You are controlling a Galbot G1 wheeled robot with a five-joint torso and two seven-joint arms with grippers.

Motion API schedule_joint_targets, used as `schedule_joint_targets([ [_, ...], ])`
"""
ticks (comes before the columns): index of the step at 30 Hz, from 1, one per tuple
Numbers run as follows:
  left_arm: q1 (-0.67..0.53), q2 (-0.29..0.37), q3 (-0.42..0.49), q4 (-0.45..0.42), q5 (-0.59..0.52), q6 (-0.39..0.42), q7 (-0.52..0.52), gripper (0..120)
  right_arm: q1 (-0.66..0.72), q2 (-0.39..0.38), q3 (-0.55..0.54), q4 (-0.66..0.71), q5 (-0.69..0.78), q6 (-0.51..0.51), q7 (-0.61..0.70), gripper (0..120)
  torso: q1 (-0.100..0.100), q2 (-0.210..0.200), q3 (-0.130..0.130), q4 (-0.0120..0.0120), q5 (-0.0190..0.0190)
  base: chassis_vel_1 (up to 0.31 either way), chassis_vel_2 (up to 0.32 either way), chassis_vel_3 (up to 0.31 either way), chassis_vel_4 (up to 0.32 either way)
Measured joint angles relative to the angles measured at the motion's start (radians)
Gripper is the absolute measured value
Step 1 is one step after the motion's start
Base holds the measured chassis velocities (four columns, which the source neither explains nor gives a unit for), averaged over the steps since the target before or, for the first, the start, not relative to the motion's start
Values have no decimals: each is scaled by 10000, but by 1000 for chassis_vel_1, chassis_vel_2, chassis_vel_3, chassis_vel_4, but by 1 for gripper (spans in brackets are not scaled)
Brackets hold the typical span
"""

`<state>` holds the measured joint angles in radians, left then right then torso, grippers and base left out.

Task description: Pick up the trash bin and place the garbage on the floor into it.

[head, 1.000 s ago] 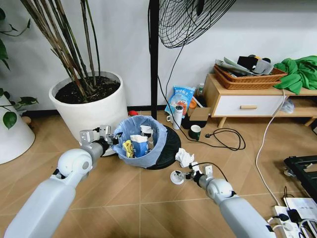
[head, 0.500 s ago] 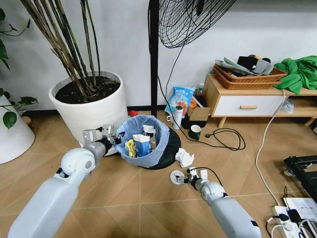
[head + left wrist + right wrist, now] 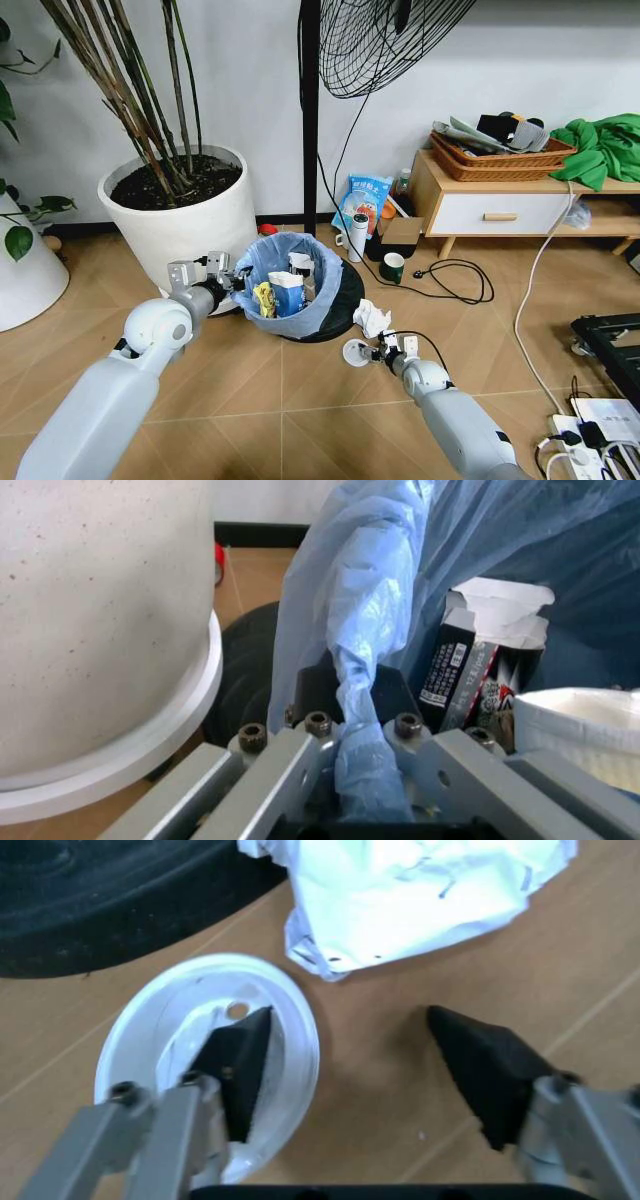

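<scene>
Clamping the rim of the trash bin point(image 3: 290, 285), the left gripper point(image 3: 365, 739) has its jaws pressed together on a fold of the blue liner, which likely keeps the bin steady and its mouth facing the litter. The bin sits on the floor point(image 3: 250, 390) beside the white plant pot point(image 3: 185, 210), already holding cartons and wrappers. Low at the floor, the right gripper point(image 3: 355, 1065) has its jaws wide apart, one inside the small white lid point(image 3: 205, 1057), the other on bare tile. Crumpled white paper point(image 3: 410, 892) lies just beyond.
</scene>
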<state>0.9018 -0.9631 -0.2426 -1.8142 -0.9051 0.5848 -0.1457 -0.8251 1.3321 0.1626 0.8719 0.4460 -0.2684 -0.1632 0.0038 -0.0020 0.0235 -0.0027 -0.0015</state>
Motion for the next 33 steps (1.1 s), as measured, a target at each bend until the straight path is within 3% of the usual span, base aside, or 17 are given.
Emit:
schedule_joint_targets([
  [5, -57, -35, 45, 33, 0, -3, 1, 0, -79, -14, -2, 47, -4, 1, -27, 38, 0, -1, 2, 1, -1, 0, 0, 0, 0],
  [17, -39, -35, 39, 21, -2, -4, 0, 0, -263, -30, -42, 174, -30, 1, -145, 4, 1, -4, 4, 8, 10, 0, 0, 0, 0],
  [33, 69, -37, -26, -115, 4, -4, -3, 0, -450, -94, 40, 438, -6, -37, -188, 0, 2, -6, 5, 7, 8, 0, 0, 0, 0],
])
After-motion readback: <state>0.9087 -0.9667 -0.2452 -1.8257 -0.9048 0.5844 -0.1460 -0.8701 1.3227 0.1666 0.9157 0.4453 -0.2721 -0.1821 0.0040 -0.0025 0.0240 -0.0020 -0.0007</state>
